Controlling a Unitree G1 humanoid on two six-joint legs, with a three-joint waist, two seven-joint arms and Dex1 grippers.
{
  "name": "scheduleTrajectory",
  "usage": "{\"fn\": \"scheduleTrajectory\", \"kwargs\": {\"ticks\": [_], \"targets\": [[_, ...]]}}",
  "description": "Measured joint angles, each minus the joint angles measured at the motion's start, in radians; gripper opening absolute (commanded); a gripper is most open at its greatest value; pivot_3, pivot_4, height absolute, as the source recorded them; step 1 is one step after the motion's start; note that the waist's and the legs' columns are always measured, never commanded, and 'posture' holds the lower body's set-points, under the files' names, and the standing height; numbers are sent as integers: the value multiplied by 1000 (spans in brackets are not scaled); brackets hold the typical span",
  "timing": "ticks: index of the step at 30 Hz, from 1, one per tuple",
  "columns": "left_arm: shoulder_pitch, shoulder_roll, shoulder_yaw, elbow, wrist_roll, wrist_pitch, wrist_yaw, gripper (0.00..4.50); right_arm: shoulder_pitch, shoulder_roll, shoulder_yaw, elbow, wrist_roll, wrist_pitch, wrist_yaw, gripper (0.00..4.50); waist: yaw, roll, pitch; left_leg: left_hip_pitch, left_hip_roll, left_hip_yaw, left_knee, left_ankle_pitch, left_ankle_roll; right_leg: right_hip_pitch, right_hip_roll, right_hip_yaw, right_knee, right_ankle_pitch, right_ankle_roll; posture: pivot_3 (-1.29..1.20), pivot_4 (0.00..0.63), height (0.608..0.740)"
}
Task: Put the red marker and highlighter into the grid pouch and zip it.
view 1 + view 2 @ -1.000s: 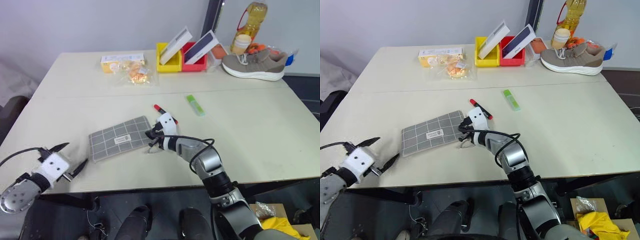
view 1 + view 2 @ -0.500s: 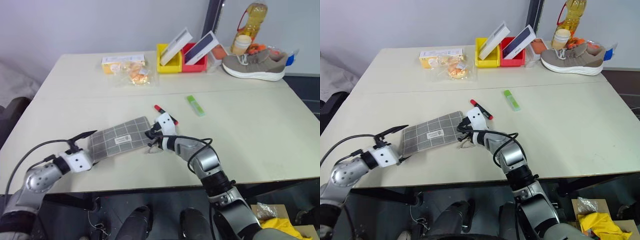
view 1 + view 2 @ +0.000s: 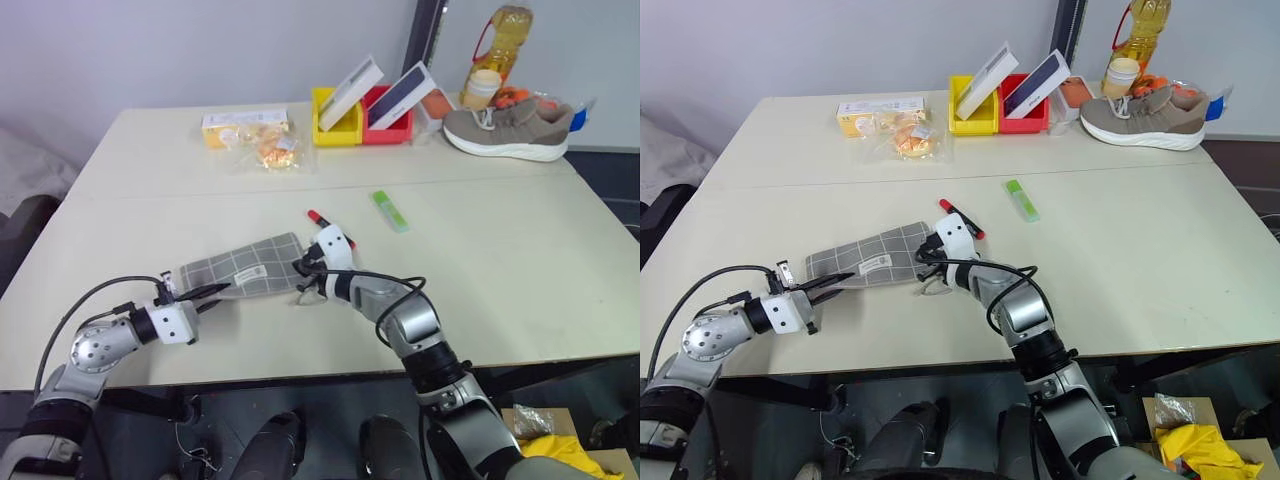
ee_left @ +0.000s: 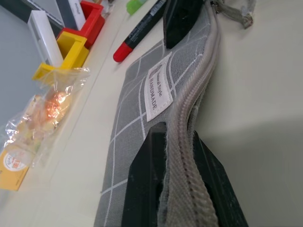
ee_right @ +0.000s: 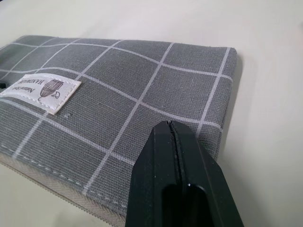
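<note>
The grid pouch [image 3: 245,269] lies near the table's front, grey with white lines and a white label [image 4: 158,87]. My left gripper [image 3: 207,290] is shut on the zipper edge at its left end, one finger [image 4: 147,176] on each side of the seam. My right gripper [image 3: 303,268] is shut, and its tips rest on the pouch's right end [image 5: 208,90]. The red marker [image 3: 318,217] lies just behind that gripper, partly hidden by it. Further right, the light green highlighter [image 3: 391,211] lies free on the table.
At the back stand a yellow bin [image 3: 336,125] and a red bin [image 3: 392,125] holding boxes, a sneaker [image 3: 508,130], an oil bottle [image 3: 506,35] and snack packets [image 3: 262,140]. The table's front edge [image 3: 300,372] runs close below the pouch.
My left arm has swung in from the lower left to the pouch's left end and shut on its zipper edge, tilting the pouch up a little. The right gripper has stayed put.
</note>
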Motion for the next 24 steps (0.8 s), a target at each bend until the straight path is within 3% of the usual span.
{"fn": "scheduleTrajectory", "kwargs": {"ticks": [3,6,13,14,18,24], "targets": [[29,-17,0,-60,-38,78,-9,79,0,-5,-3,0,-6,-10,-5,0,1,0,0,0,0,0,0,0,0,0,0,0,0,0,0,0,150,740],[91,-61,3,-190,-91,240,10,0,0,-45,-7,-7,-8,-45,14,791,2,0,0,0,0,0,0,0,0,0,0,1,0,0,0,0,150,740],[233,-161,61,-522,-157,584,148,0,0,-188,-126,-201,63,-19,110,4239,-2,0,1,-2,1,0,0,0,0,-1,1,2,0,0,0,0,150,740],[243,-171,68,-552,-163,611,166,0,1,-196,-139,-226,78,-7,118,4420,-3,0,1,-2,1,0,0,0,0,-1,2,3,0,0,0,0,150,740],[280,-216,89,-656,-166,699,223,0,28,-252,-160,-330,136,64,162,4420,0,0,1,-4,1,1,0,0,0,-1,1,3,0,0,0,0,150,740],[255,-254,92,-708,-159,755,247,0,34,-256,-146,-324,145,97,146,4420,3,0,1,-4,1,1,0,0,0,-1,1,3,0,0,0,0,150,740]]}}
